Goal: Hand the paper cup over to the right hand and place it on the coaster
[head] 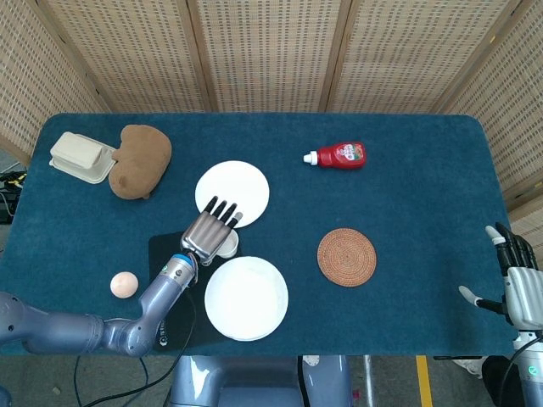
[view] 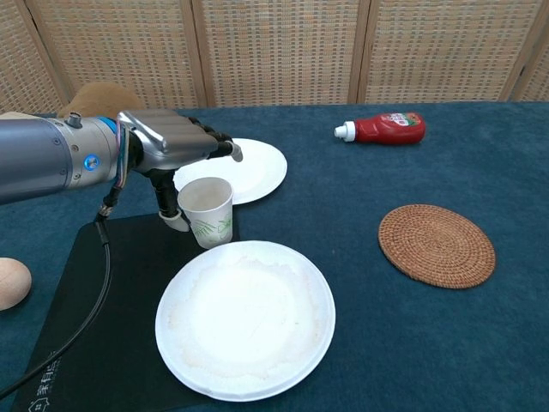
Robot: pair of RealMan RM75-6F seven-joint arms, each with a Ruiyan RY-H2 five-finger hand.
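The paper cup (view: 207, 210), white with a green print, stands upright on the black mat (view: 94, 300). My left hand (view: 167, 142) hovers over it, its fingers stretched out flat above the rim and the thumb hanging down by the cup's left side. In the head view the left hand (head: 210, 231) covers most of the cup (head: 228, 247). The round woven coaster (head: 346, 257) lies bare to the right, also in the chest view as the coaster (view: 437, 245). My right hand (head: 516, 275) hangs off the table's right edge, fingers apart and holding nothing.
A large white plate (view: 245, 318) lies just in front of the cup, and a smaller plate (view: 257, 167) behind it. A ketchup bottle (view: 386, 128) lies at the back right. An egg (head: 124, 284), a brown plush (head: 140, 161) and a pale box (head: 81, 157) are on the left.
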